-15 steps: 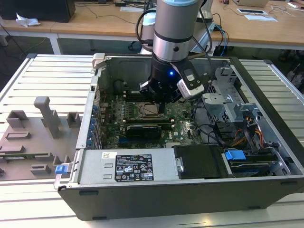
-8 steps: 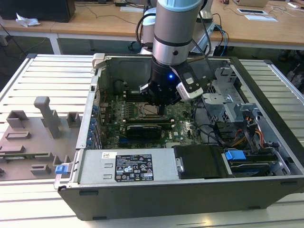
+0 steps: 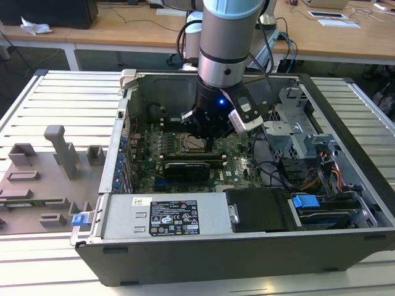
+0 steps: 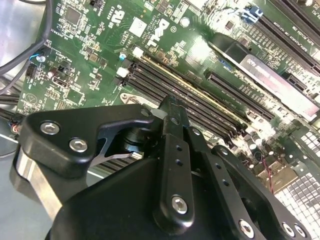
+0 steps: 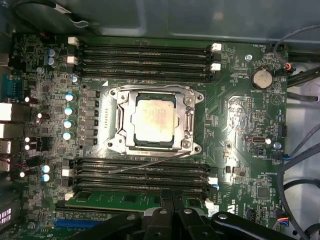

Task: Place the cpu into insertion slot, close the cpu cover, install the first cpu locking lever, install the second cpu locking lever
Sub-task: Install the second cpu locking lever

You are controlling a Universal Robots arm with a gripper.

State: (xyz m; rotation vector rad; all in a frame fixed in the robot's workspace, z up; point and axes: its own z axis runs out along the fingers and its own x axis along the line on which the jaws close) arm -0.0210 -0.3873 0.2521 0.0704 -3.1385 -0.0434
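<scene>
One tool above memory slots, fingers together, cpu seated under cpu cover

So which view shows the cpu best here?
The first wrist view: the cpu faces the camera unobstructed, framed by the cpu cover. In the exterior view a pale patch sits partly behind the gripper. The second wrist view looks elsewhere on the board.

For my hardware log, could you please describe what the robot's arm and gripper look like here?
The arm is a thick cylinder with pale blue-grey casing, a silver metal band and a black ring beneath. A small blue light glows on the black wrist section, beside a white-and-grey box-shaped module. Black cables trail behind. The gripper is matt black metal, with jointed links fastened by silver screws.
</scene>
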